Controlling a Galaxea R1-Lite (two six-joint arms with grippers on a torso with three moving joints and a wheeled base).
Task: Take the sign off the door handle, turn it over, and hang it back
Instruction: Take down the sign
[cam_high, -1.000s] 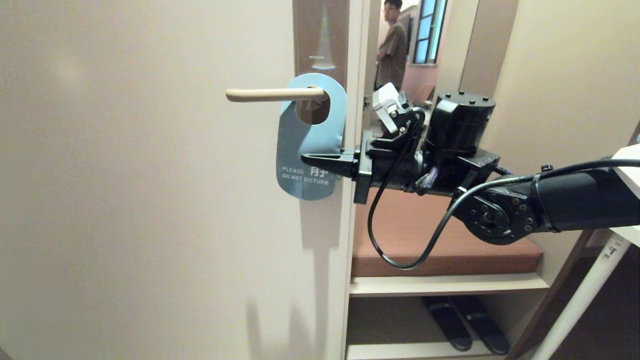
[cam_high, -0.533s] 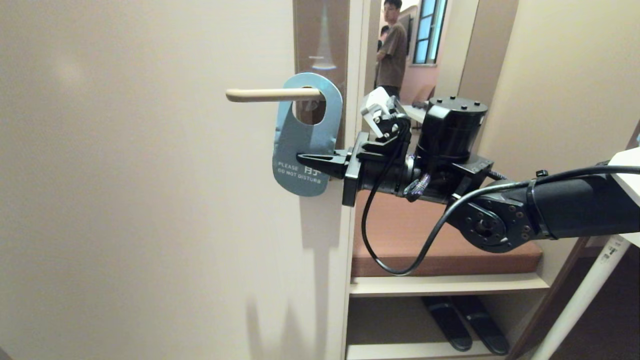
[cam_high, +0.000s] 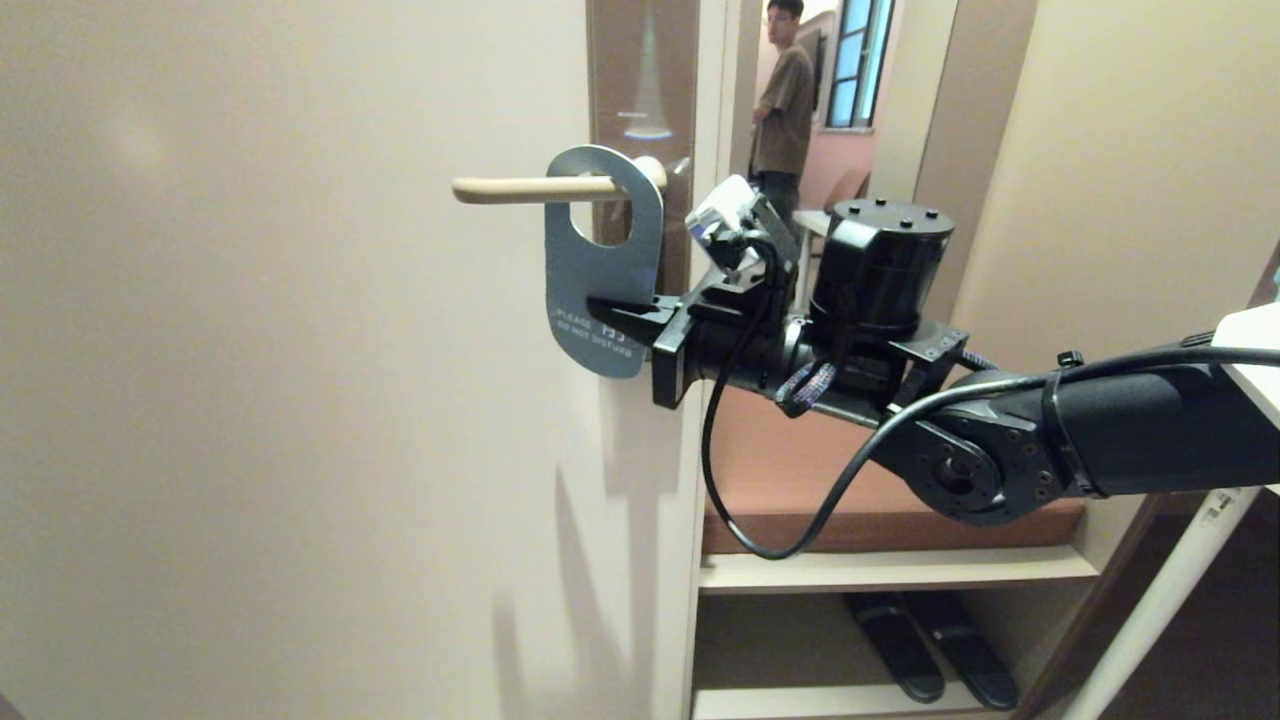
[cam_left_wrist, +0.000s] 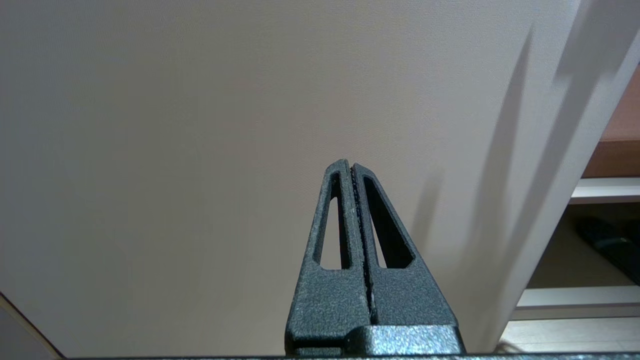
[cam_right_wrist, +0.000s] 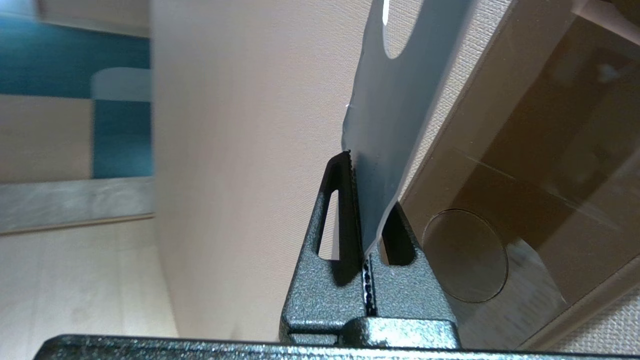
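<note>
1. The door handle (cam_high: 535, 187) points toward nine o'clock; its tip is the only way off.
2. The sign (cam_high: 598, 262) hangs on the handle by its hole, blue face out.
3. The right gripper (cam_high: 622, 310) comes in from three o'clock, its jaws pinched together on the sign's right edge, low down.
4. To do this well, it should slide the sign level toward nine o'clock, keeping the hole centred on the handle so the card does not bend or snag.
5. The left gripper (cam_left_wrist: 351, 170) idles low before the door (cam_high: 250, 400), jaws together, holding nothing.
</note>
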